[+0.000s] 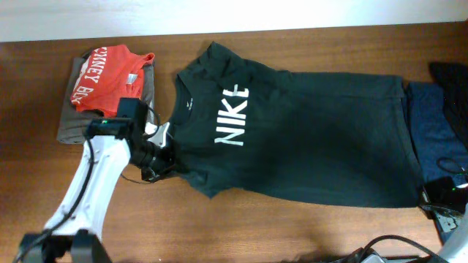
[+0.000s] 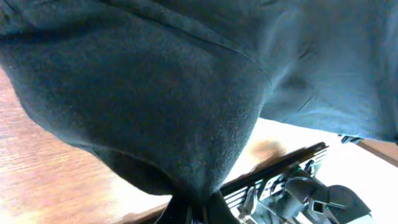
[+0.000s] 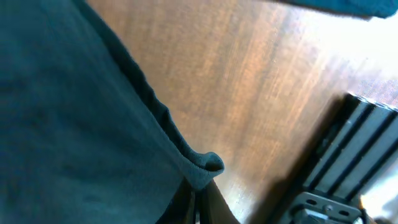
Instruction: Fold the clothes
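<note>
Garments: one red tee (image 1: 102, 77), one NIKE tee (image 1: 307, 139) pinched by left gripper (image 2: 194, 210), right gripper (image 3: 198, 198).

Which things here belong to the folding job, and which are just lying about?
Job: NIKE tee; left gripper and right gripper, both shut on its edge.
Lying about: red tee; grey garment under it; blue garment.
</note>
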You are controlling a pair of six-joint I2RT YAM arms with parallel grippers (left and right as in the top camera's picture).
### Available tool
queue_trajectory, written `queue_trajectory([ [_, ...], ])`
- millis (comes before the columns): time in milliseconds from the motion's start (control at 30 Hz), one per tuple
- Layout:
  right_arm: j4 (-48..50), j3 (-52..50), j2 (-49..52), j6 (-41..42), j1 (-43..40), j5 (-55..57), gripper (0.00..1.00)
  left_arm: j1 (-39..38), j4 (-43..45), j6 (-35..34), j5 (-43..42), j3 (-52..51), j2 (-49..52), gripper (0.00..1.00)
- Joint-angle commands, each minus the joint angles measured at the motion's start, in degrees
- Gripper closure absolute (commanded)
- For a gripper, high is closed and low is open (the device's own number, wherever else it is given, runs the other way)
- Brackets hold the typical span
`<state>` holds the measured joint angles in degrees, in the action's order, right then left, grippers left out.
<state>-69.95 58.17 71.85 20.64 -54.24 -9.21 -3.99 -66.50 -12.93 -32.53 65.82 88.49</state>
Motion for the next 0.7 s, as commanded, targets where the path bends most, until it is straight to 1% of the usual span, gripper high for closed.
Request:
queue_trajectory([
  [0,2.27,1.03,-0.09,-0.68,0.09,-5.35,0.96,0.15,1.55,-0.35,3.50,0.79,-2.69,0.99],
  [167,9.33,0.98,1.90,-0.66,3.93,-10.95,0.96,0.15,6.62,-0.33,4.33,0.79,-2.58,0.99],
  [233,12.46,0.98,3.17,-0.15,6.45,-11.15,0.96,0.15,9.92,-0.33,4.37,0.79,-2.58,1.00],
  [300,15.72,0.98,5.29,2.08,9.33,-10.95,0.96,0.15,12.63,-0.33,4.52,0.79,-2.58,0.99],
  [400,19.89,0.98,8.44,4.44,11.80,-10.56,0.96,0.02,13.40,-0.33,5.57,0.76,-2.47,0.99],
  [467,21.94,0.98,10.16,5.42,12.31,-10.51,0.96,0.02,13.35,-0.33,6.99,0.76,-2.08,0.98],
  [533,25.64,0.98,12.09,5.40,12.22,-9.49,0.96,0.02,13.42,-0.31,8.68,0.76,-1.53,0.95],
  [667,31.36,0.98,13.79,5.42,12.22,-8.11,0.96,0.02,15.98,0.57,11.50,0.76,-0.52,0.95],
])
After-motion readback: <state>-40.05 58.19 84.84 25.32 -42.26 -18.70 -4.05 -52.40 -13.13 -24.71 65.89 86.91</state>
